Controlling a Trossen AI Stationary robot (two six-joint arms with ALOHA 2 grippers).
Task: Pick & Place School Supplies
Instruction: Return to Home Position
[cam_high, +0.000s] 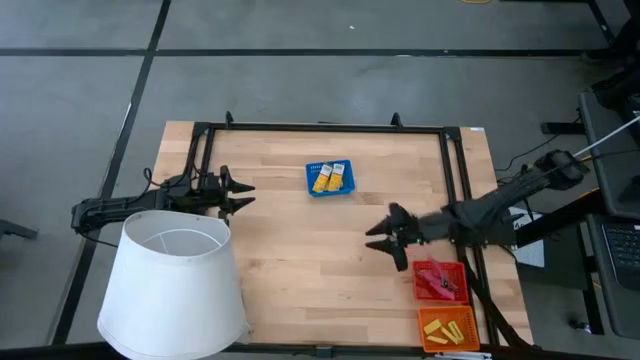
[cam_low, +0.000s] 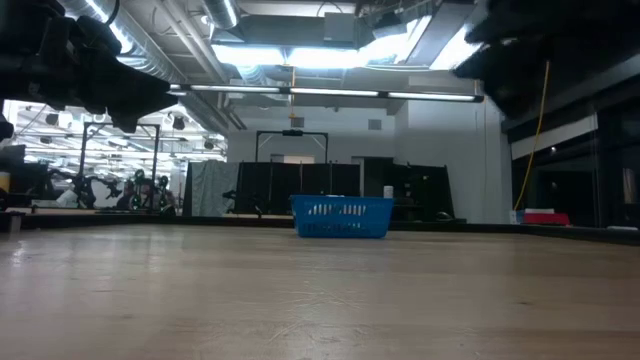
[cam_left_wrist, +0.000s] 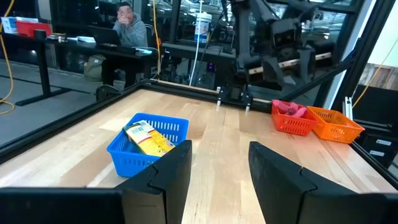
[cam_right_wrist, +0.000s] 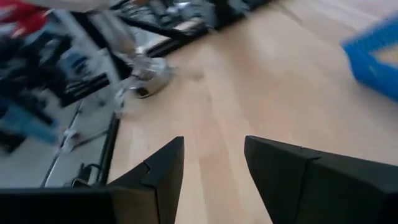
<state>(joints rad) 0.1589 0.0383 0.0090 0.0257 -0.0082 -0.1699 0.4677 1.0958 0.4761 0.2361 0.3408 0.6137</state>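
Observation:
Two flat yellow packs with pale labels (cam_high: 331, 177) lie in the blue tray (cam_high: 347, 189) near the table's far middle; the left wrist view shows the packs (cam_left_wrist: 148, 138) inside the tray (cam_left_wrist: 124, 152). Red-handled tools (cam_high: 435, 279) fill the red tray and yellow blocks (cam_high: 446, 328) the orange tray, both at the table's near right corner. My left gripper (cam_high: 243, 194) hovers open at the table's left side, above the wood. My right gripper (cam_high: 383, 237) is open too, raised right of centre, just left of the red tray. Neither touches anything.
A big white lampshade (cam_high: 176, 285) stands on the near left corner, close beside my left arm. A black frame (cam_high: 320, 128) runs along the table's far and side edges. Bare wood (cam_high: 310, 270) lies between the two grippers. A person sits at a desk beyond the table (cam_left_wrist: 127, 28).

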